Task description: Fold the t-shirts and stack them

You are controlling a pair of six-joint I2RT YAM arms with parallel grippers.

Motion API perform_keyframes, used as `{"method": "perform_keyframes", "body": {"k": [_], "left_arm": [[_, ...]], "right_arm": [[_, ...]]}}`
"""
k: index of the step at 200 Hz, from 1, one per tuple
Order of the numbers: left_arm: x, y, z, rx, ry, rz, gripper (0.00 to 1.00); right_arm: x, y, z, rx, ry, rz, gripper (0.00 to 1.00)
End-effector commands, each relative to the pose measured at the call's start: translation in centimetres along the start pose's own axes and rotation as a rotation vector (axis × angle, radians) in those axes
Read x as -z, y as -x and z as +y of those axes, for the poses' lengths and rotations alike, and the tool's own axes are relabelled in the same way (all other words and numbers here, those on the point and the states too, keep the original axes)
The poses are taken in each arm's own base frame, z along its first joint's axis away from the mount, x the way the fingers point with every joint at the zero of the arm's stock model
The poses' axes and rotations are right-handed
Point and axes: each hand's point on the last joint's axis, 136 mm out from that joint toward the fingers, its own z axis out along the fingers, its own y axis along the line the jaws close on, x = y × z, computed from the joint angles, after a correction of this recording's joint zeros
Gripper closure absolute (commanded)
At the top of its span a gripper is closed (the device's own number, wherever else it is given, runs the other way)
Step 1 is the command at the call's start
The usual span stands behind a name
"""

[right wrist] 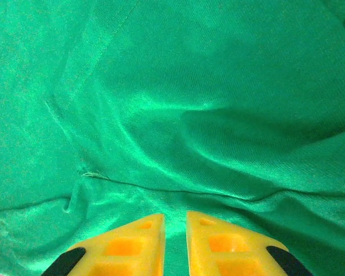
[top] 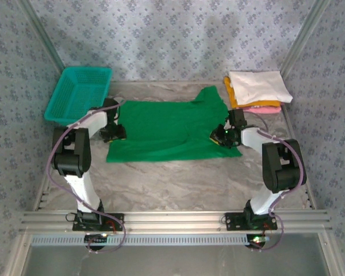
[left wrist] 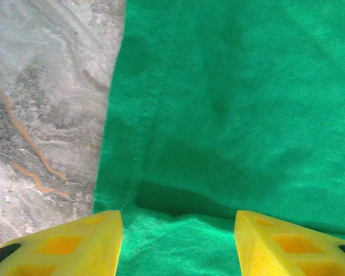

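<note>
Over the green t-shirt (top: 167,129), left gripper (left wrist: 178,230) gapes wide; right gripper (right wrist: 175,223) gapes only slightly.

You see your left gripper (left wrist: 178,244) spread wide over the green t-shirt (left wrist: 230,103), one yellow finger (left wrist: 75,244) straddling its edge beside the marbled table (left wrist: 46,103)

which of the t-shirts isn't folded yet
The green t-shirt, spread flat in the middle of the table. The white t-shirt, orange-yellow t-shirt and pink t-shirt are folded rectangles stacked at the far right.
</note>
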Motion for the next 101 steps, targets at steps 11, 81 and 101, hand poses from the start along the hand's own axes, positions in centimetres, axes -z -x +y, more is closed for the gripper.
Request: {"method": "perform_keyframes", "body": {"k": [11,81,101], "left_arm": [[0.8,1.0,1.2,-0.006,0.075,-0.021,0.46],[-0.4,1.2,0.7,-0.004,0.056,-0.016,0.48],[-0.6,1.3,0.5,-0.008,0.057,-0.018,0.60]], "right_arm": [[0.6,-0.1,0.3,0.015,0.000,0.005,0.80],[0.5,0.1,0.0,0.007,0.002,0.006,0.80],[0.5,0.0,-0.3,0.003,-0.004,0.008,0.80]]}}
